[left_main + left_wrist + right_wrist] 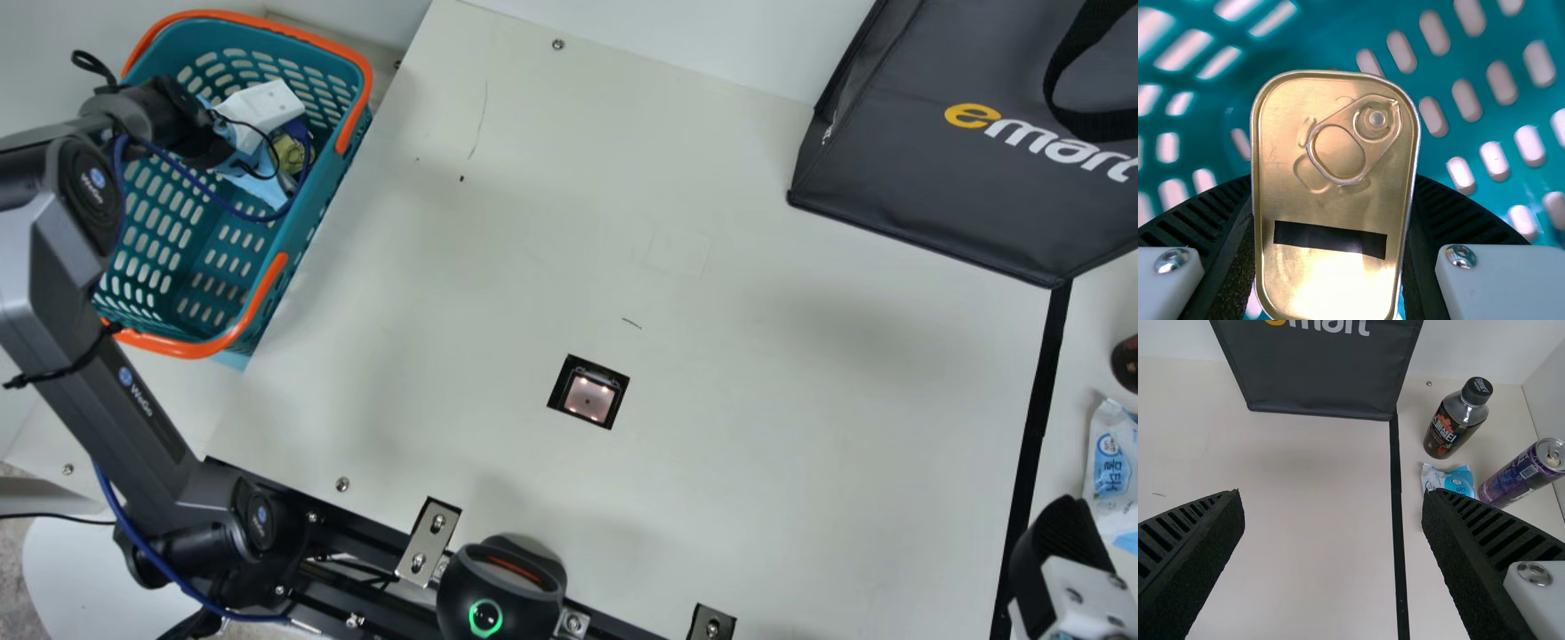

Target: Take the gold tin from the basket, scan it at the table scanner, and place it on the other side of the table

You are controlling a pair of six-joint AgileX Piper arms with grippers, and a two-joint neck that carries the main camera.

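In the main view's upper-left basket [173,347], my left jaws grip the gold tin [1331,203] (shiny, ring pull [1376,120], black strip [1330,239]); my right jaws stand wide.

free path over table [756,444] between basket [307,222] and bag [942,178], basket walls around left gripper [267,105]

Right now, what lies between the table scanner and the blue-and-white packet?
A black strip runs across the cream tabletop between the table scanner and the blue-and-white packet; the main view shows it.
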